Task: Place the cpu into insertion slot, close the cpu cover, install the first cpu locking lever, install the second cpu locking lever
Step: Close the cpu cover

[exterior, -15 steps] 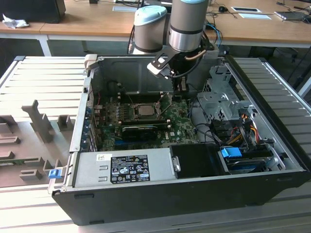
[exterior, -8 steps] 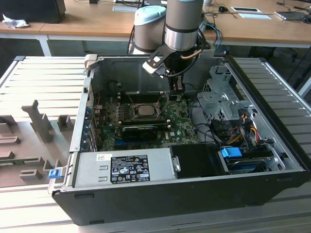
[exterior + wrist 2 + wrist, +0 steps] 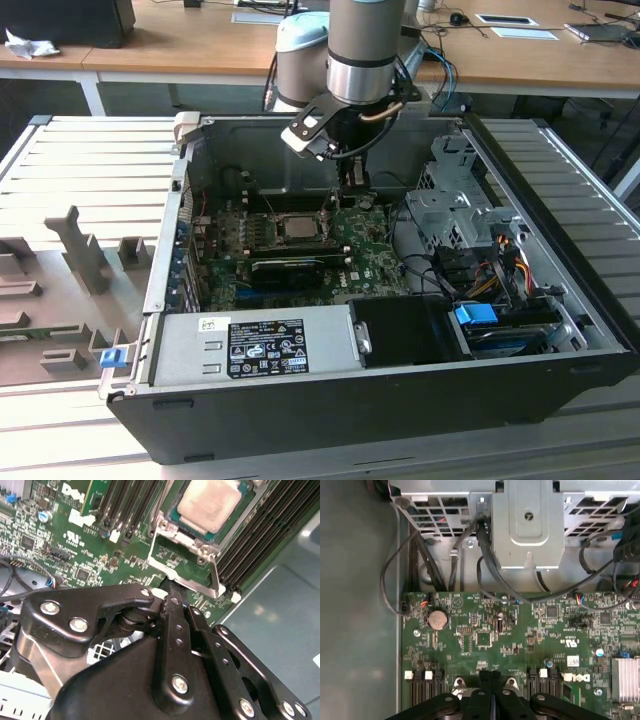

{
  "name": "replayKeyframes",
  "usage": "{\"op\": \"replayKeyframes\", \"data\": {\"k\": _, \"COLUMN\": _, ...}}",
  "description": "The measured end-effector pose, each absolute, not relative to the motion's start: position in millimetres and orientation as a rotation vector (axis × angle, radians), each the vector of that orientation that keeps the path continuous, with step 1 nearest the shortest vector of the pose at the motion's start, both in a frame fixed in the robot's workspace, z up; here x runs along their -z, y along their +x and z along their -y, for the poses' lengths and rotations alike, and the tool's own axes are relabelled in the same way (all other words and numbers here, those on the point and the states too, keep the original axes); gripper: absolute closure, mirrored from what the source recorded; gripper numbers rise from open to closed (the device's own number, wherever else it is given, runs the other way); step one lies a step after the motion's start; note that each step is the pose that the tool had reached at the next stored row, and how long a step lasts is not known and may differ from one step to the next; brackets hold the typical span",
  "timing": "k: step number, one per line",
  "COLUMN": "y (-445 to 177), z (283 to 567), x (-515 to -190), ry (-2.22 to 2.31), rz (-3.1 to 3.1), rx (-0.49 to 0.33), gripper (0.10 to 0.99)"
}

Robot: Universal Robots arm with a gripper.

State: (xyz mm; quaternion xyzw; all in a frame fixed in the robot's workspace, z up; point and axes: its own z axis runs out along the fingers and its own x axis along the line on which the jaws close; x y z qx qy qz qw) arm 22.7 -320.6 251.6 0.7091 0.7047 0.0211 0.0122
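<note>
Currently: cpu seated, cpu cover open, tool at the cover's edge

I see the cpu (image 3: pixel 207 505) lying flat in the insertion slot (image 3: pixel 167 526), pale metal face up, with the slot's rim showing around it. Black memory slots (image 3: pixel 125 505) run along both sides of the socket.

The cpu cover (image 3: pixel 190 583) is not down on the chip. The silver frame is swung away from the slot, and through its square window I see green motherboard (image 3: pixel 75 555), not the cpu.

Tool (image 3: pixel 169 587): fingers pressed together. In the first wrist view the tool (image 3: pixel 490 677) shows only a thin seam between them. The tips sit right at the cover's outer bar, the one farthest from the slot. I cannot tell whether they pinch that thin plate or merely touch it.

In the exterior view the arm (image 3: pixel 362 50) comes straight down into the open case (image 3: pixel 400 400). The tool (image 3: pixel 352 182) hangs over the board, just beside the slot on the exterior view's right, and the cpu (image 3: pixel 297 226) shows as a pale square in the socket. The case sits on a ridged grey bench (image 3: pixel 80 160).

Past the fingers in the first wrist view there is a coin cell (image 3: pixel 438 619) on the board. A grey drive cage (image 3: pixel 527 525) with black cables stands beyond the board's edge.
</note>
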Motion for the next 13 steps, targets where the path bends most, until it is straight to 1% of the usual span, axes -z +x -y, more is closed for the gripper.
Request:
{"op": "replayKeyframes", "data": {"k": 4, "y": 13, "z": 320, "x": -251, "ry": 2.211, "rz": -2.197, "rx": -0.066, "gripper": 0.98}}
{"op": "replayKeyframes", "data": {"k": 13, "y": -10, "z": 321, "x": -233, "ry": 2.208, "rz": -2.199, "rx": -0.066, "gripper": 0.98}}
